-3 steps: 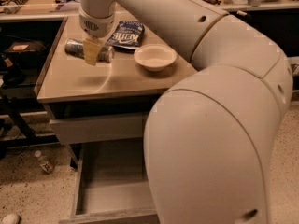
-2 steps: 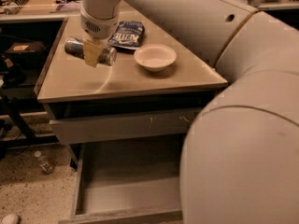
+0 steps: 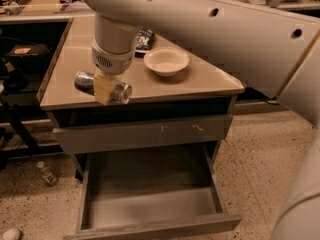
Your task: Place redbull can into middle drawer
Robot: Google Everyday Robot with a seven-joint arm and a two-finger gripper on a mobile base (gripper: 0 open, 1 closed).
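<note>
Nearest and lowest in view, pulled open: middle drawer (image 3: 150,209). Above and behind it, at the worktop (image 3: 210,81) front edge: hand (image 3: 105,90) pinching the redbull can (image 3: 121,92) across its middle. Long axis sideways, ends pointing left and right, roughly parallel to the drawer's front. Probably forward, then down.

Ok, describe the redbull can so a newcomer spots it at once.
Find the grey cabinet with the tan top. At its front left edge, the end effector grips the redbull can sideways. It's the only slim silver cylinder, unlike the white bowl and dark chip bag behind.
</note>
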